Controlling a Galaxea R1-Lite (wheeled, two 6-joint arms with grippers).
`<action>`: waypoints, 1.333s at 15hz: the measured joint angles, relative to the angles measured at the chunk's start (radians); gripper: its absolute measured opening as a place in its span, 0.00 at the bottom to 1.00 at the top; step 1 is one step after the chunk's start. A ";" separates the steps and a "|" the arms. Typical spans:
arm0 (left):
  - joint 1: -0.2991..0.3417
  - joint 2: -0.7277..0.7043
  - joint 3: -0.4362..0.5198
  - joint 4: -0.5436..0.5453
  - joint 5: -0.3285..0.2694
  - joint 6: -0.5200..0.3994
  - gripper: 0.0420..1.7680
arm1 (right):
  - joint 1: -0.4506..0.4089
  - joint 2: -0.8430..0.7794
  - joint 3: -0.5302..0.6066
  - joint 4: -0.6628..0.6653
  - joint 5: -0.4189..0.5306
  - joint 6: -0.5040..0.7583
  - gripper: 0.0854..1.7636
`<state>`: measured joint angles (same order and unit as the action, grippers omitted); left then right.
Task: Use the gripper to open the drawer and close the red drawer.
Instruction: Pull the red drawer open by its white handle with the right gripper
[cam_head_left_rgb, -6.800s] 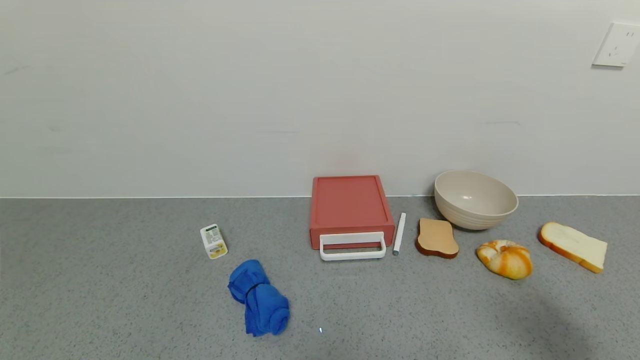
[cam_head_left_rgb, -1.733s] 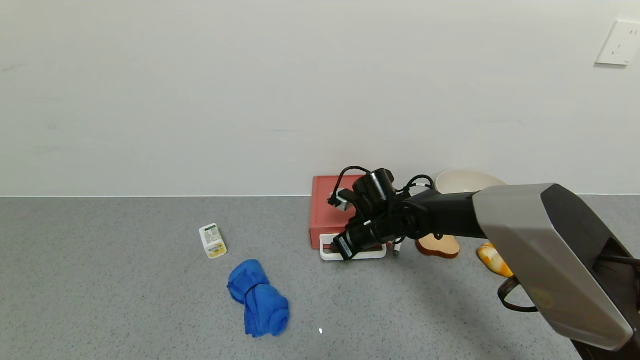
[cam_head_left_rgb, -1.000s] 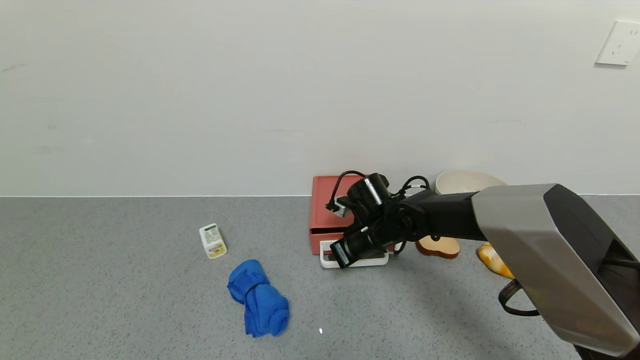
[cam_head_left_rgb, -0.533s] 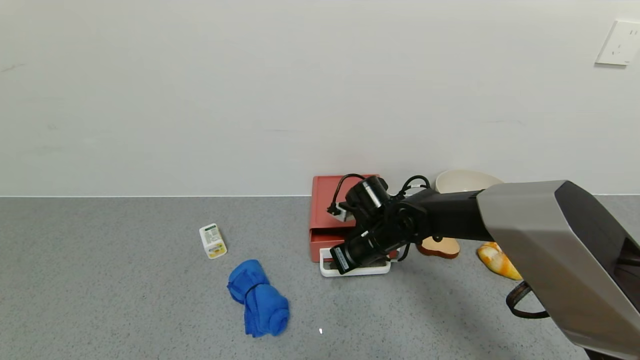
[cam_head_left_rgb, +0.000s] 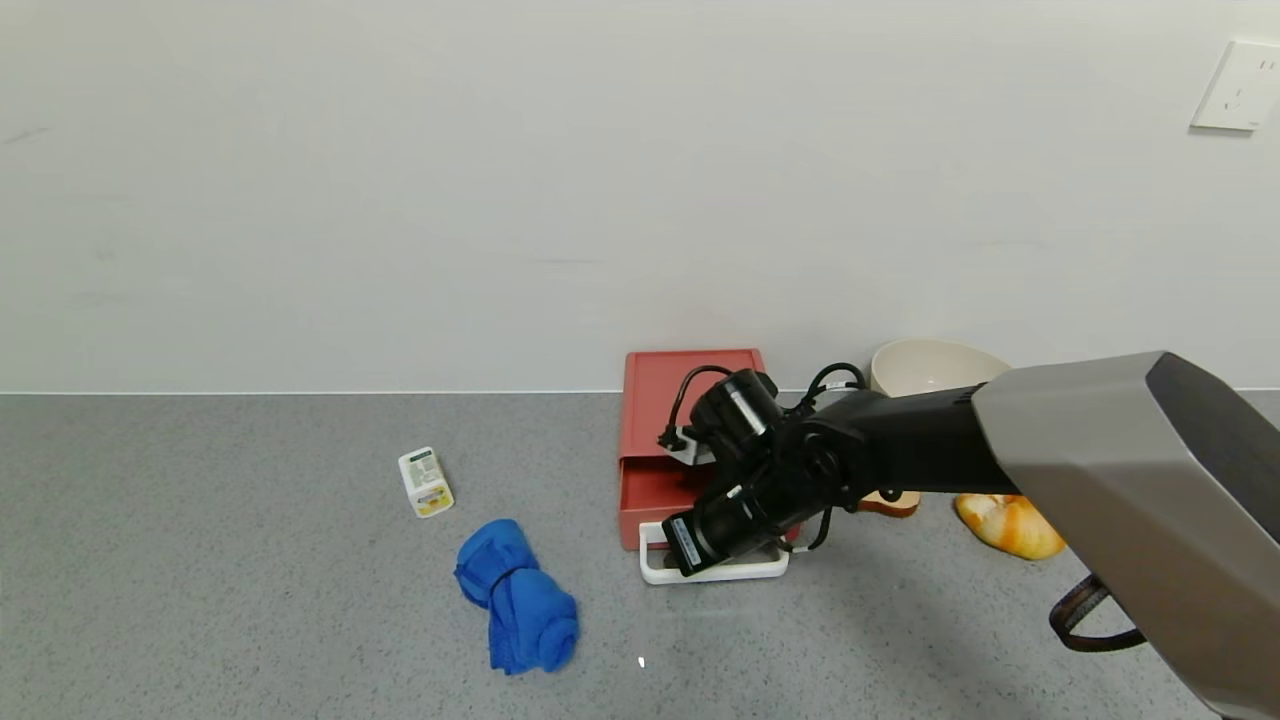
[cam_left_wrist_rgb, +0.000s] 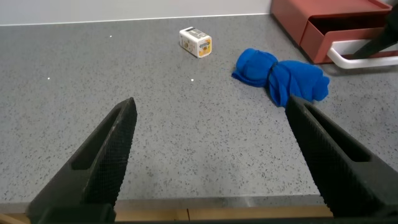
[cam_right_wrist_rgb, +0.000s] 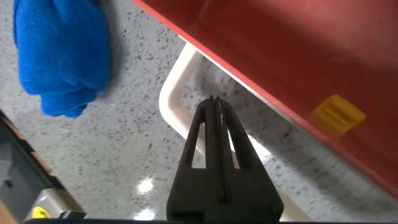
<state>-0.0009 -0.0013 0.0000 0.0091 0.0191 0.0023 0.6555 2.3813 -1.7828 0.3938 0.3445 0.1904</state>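
Observation:
The salmon-red drawer (cam_head_left_rgb: 690, 385) stands against the back wall with its tray (cam_head_left_rgb: 650, 500) slid partly out toward me. Its white loop handle (cam_head_left_rgb: 715, 573) juts out from the tray front, just above the counter. My right gripper (cam_head_left_rgb: 718, 553) is shut, with its closed fingers hooked down inside the handle loop. In the right wrist view the pressed-together fingertips (cam_right_wrist_rgb: 211, 102) sit between the handle bar (cam_right_wrist_rgb: 177, 93) and the red tray front (cam_right_wrist_rgb: 280, 56). My left gripper (cam_left_wrist_rgb: 214, 143) is open and empty, held well up over the counter's near edge, far left of the drawer (cam_left_wrist_rgb: 323, 18).
A blue cloth (cam_head_left_rgb: 515, 595) lies front left of the drawer, and a small white carton (cam_head_left_rgb: 426, 482) farther left. A beige bowl (cam_head_left_rgb: 925, 370), a toast slice (cam_head_left_rgb: 885, 503) and a bread roll (cam_head_left_rgb: 1010, 525) sit right of the drawer, partly behind my right arm.
My right arm came in and hooked the handle. Over the last second it has drawn back toward me, and the tray and handle have slid out with it.

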 joint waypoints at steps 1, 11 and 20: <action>0.000 0.000 0.000 0.000 0.000 0.000 0.97 | 0.008 -0.009 0.009 0.003 0.001 0.031 0.02; 0.000 0.000 0.000 0.000 -0.001 -0.002 0.97 | 0.056 -0.059 0.061 0.046 -0.011 0.194 0.02; 0.000 0.000 0.000 0.000 -0.001 -0.002 0.97 | 0.120 -0.100 0.123 0.059 -0.055 0.266 0.02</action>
<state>-0.0013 -0.0013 0.0000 0.0091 0.0177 0.0000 0.7755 2.2817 -1.6598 0.4532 0.2891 0.4560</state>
